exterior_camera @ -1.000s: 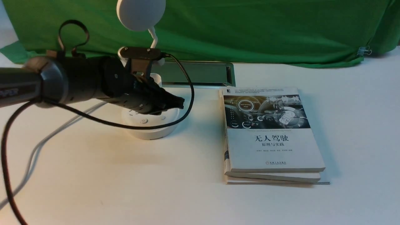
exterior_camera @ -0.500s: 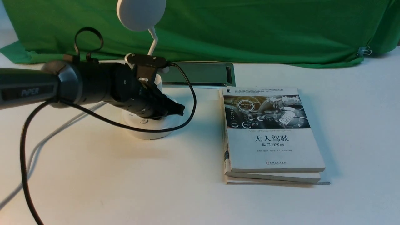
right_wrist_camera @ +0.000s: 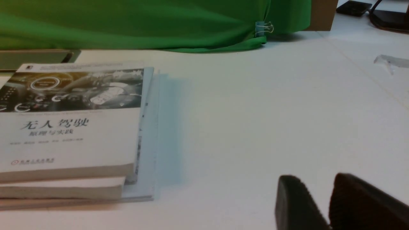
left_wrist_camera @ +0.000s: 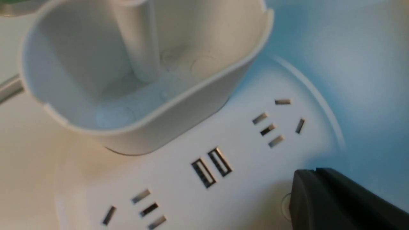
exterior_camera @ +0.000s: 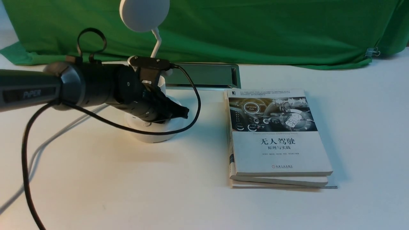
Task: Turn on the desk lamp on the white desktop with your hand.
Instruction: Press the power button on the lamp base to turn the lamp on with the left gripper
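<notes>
Desktop [exterior_camera: 204, 204], matte white, spreads out in front of you, with a green cloth [exterior_camera: 271, 32] hanging across its far side. Your left arm [exterior_camera: 92, 84], black with grey lettering, reaches in from the left, trailing a looping black cable [exterior_camera: 25, 153]. The desk lamp [exterior_camera: 153, 137] stands upright on the left part of the desktop, partly hidden from you by that arm; its round disc head [exterior_camera: 144, 14] is above the arm in your front view. You have a stack of books [exterior_camera: 278, 153] to the right of the lamp, well apart from its round base. Behind them lies the silver-framed cable hatch [exterior_camera: 204, 75]. Your left gripper [left_wrist_camera: 314, 171] is clenched, its tips together over the base, partly covering a round button [left_wrist_camera: 285, 207]; you cannot tell whether they touch it. Your right gripper [right_wrist_camera: 316, 178] is released, with a narrow gap between its tips. On the base you can also see sockets [left_wrist_camera: 267, 129] and two USB ports [left_wrist_camera: 211, 167]. Smallest, a binder clip [exterior_camera: 371, 52] grips the cloth's edge.
</notes>
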Robot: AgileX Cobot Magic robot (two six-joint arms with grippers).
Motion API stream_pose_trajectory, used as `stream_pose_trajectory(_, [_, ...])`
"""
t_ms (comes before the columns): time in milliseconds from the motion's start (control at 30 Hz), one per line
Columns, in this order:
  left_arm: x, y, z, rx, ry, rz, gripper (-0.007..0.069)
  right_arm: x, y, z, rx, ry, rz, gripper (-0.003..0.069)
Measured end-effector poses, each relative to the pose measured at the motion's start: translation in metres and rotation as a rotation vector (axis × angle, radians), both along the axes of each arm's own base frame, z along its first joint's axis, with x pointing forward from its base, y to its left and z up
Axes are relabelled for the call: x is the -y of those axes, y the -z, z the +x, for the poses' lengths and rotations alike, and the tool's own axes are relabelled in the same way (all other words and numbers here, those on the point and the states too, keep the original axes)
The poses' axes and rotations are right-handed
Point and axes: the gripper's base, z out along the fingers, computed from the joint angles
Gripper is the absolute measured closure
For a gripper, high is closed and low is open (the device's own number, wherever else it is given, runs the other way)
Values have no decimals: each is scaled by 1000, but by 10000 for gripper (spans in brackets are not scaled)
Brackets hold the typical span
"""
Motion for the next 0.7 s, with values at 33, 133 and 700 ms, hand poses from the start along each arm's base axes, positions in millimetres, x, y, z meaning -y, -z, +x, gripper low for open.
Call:
stream_pose_trajectory(33, [-1, 2, -2, 2, -21, -11, 603, 0, 0, 0, 0, 0, 0, 421])
stream_pose_trajectory(133, [-4, 8, -6, 17, -54, -27, 603, 0, 0, 0, 0, 0, 0, 421])
stream_pose_trajectory(700, [-8, -11, -12, 76, -90, -75, 603, 0, 0, 0, 1, 0, 1, 421])
